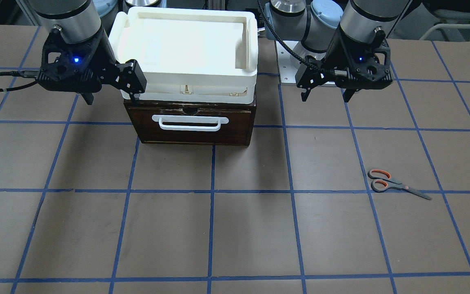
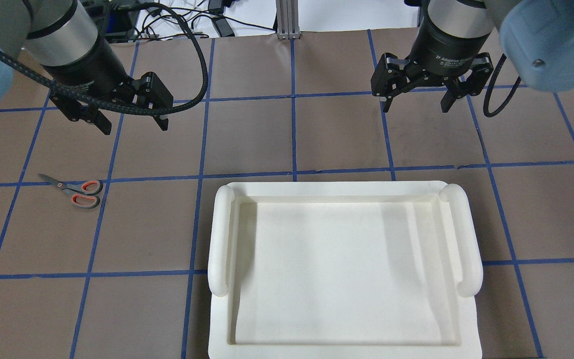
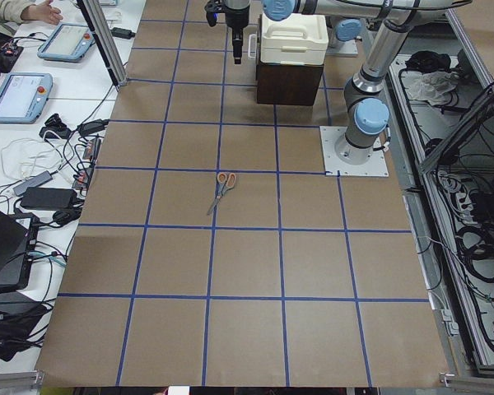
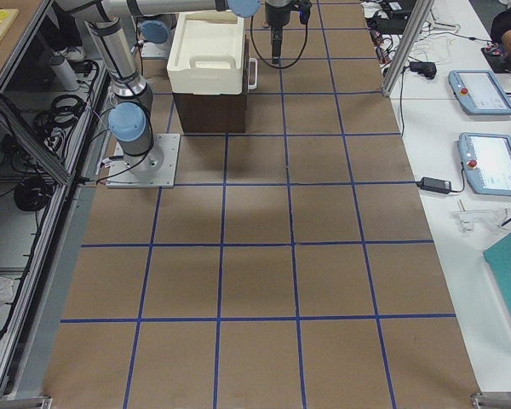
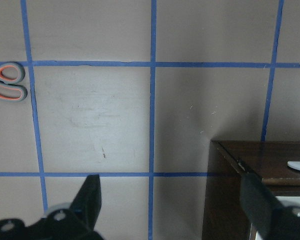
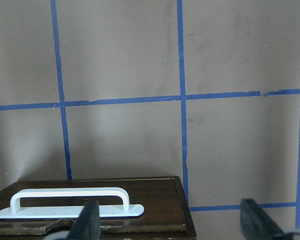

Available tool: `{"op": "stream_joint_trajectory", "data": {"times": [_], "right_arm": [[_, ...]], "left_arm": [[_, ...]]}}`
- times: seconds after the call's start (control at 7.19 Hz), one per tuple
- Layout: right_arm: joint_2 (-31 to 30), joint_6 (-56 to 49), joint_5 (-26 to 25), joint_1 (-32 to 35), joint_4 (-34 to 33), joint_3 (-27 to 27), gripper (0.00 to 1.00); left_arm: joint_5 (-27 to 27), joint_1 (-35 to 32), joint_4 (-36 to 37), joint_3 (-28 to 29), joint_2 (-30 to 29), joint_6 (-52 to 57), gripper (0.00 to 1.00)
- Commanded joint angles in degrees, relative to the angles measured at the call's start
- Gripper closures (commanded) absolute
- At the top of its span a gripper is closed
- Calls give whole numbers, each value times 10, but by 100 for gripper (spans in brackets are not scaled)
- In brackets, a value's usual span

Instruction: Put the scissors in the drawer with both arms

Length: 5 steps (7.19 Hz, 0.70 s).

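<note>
Scissors: the scissors (image 1: 398, 186) lie flat on the table (image 1: 235, 228), on the robot's left side, well apart from the drawer (image 1: 194, 132).
Which way: their long side runs along the table. The tips point away from the drawer and the loops are nearer it. The blades are together.
Drawer: shut, with white trays (image 1: 202, 49) stacked on top.
Left gripper (image 1: 327, 97): fingers apart, holding nothing, up in the air.
Right gripper (image 1: 112, 100): fingers apart, holding nothing, up in the air.
Hard to see: from overhead the top tray hides the drawer. The left wrist camera shows only the loops.
</note>
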Motion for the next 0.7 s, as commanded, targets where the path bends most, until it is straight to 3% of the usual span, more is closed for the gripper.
{"op": "stream_joint_trajectory", "data": {"times": [0.0, 0.14, 0.42, 0.56], "right_arm": [[0, 2, 0, 0, 2, 0, 0], [0, -1, 9, 0, 2, 0, 0], [21, -10, 32, 2, 3, -2, 0], [40, -65, 46, 11, 2, -7, 0]], "left_arm": [[1, 1, -1, 0, 1, 4, 0], [0, 19, 10, 3, -4, 79, 0], [-3, 120, 11, 0, -9, 317, 0], [0, 141, 11, -3, -11, 451, 0]]}}
